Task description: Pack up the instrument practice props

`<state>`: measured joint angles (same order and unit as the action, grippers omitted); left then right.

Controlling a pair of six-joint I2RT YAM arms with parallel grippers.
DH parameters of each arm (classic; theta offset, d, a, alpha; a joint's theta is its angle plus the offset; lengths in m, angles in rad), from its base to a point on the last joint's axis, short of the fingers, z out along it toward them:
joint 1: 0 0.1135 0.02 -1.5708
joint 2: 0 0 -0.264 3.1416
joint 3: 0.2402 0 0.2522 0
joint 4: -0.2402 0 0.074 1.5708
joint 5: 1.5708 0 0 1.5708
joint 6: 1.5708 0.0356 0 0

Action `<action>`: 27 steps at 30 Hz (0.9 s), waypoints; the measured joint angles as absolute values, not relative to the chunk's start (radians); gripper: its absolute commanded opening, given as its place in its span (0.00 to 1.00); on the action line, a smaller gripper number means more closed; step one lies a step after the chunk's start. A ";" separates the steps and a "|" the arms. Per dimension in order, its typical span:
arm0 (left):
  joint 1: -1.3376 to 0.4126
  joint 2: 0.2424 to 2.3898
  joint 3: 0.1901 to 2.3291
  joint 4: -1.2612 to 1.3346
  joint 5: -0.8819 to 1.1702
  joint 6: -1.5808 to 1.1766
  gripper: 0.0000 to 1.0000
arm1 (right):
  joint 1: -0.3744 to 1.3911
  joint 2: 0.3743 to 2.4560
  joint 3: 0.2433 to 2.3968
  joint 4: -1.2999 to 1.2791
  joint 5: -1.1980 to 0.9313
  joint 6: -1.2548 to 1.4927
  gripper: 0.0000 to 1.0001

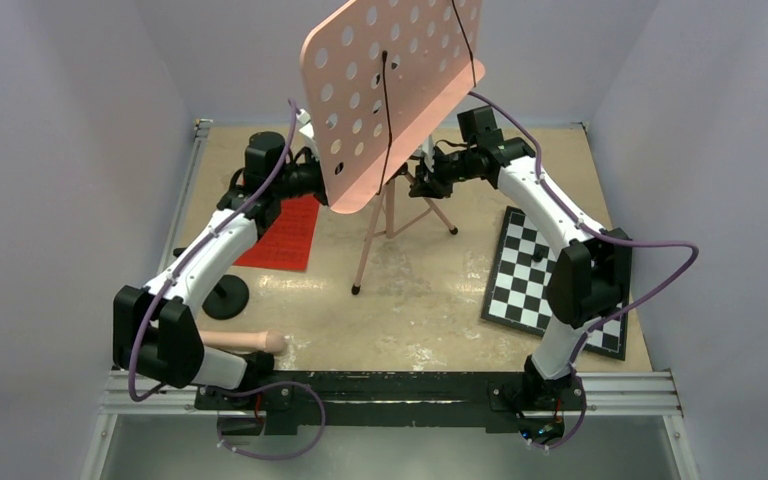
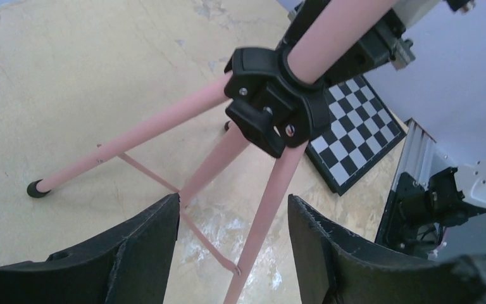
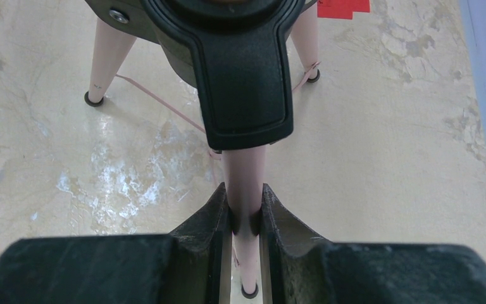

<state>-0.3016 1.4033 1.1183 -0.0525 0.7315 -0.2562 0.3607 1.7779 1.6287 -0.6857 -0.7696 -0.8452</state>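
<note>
The music stand (image 1: 405, 95) is seen upright on its tripod legs in the middle of the table (image 1: 420, 310), toward the far edge, its perforated desk tilted. One pink leg, just below the black hub (image 2: 278, 107), is clamped between the fingers of the right gripper (image 3: 245, 196), which are drawn nearly together on it. The fingers of the left gripper (image 2: 234, 209) are spread wide with nothing gripped; a leg is seen through the gap, clear of both. Red pages (image 1: 285, 232) are laid flat near the left edge, a black round base (image 1: 228, 296) nearer, and a pink rod (image 1: 245, 341) at the near-left corner. A checkerboard (image 1: 535, 270) is set by the right edge.
</note>
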 measured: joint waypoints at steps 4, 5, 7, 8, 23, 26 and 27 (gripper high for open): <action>-0.302 1.431 1.143 -0.015 0.721 -0.323 0.67 | 0.361 1.778 1.629 -0.686 -0.769 -0.845 0.00; -0.302 1.441 1.147 -0.008 0.719 -0.334 0.67 | 0.361 1.778 1.629 -0.686 -0.769 -0.846 0.00; -0.302 1.459 1.155 0.002 0.715 -0.357 0.67 | 0.361 1.778 1.629 -0.686 -0.769 -0.845 0.00; -0.302 1.467 1.157 0.009 0.713 -0.365 0.67 | 0.361 1.778 1.629 -0.686 -0.769 -0.845 0.00; -0.302 1.492 1.177 0.080 0.723 -0.430 0.65 | 0.362 1.777 1.628 -0.685 -0.768 -0.845 0.00; -0.302 1.492 1.187 0.089 0.723 -0.436 0.65 | 0.362 1.777 1.628 -0.686 -0.768 -0.845 0.00; -0.302 1.492 1.191 0.091 0.722 -0.437 0.65 | 0.362 1.777 1.628 -0.685 -0.768 -0.845 0.00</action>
<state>-0.3019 1.4921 1.1912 0.0910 0.7223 -0.4366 0.3618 1.7775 1.6283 -0.6853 -0.7685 -0.8452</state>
